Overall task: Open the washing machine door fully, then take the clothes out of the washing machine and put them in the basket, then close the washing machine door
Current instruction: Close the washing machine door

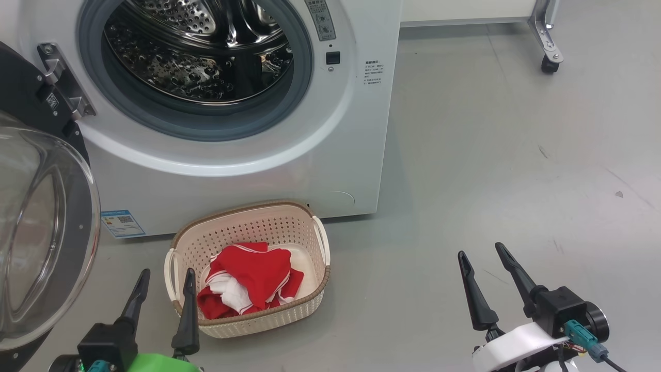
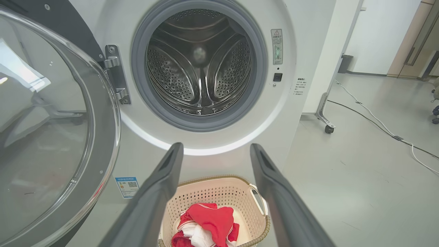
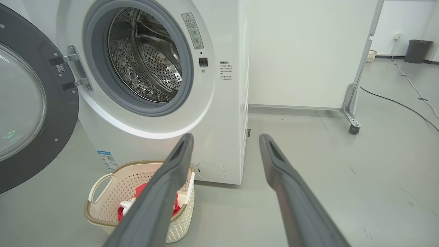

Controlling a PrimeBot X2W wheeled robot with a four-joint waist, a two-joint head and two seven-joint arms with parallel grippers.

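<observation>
Both spread, empty: my left hand (image 1: 168, 273), right hand (image 1: 480, 250). Red clothes (image 1: 250, 281) lie in basket (image 1: 242, 206). At left, washing machine door (image 1: 31, 232) wide open.

Laundry room: the washing machine door (image 1: 80, 206) runs off the head view's left edge, its glass bowl (image 1: 33, 248) only partly seen. The washing machine (image 1: 330, 155) loses its top to the frame. Its printed text (image 1: 373, 72) and blue label (image 1: 122, 223) are too small to read. In the right wrist view, a finger (image 3: 154, 206) of the right end effector (image 3: 226, 137) covers part of the clothes (image 3: 140, 189) in the basket (image 3: 127, 176).
</observation>
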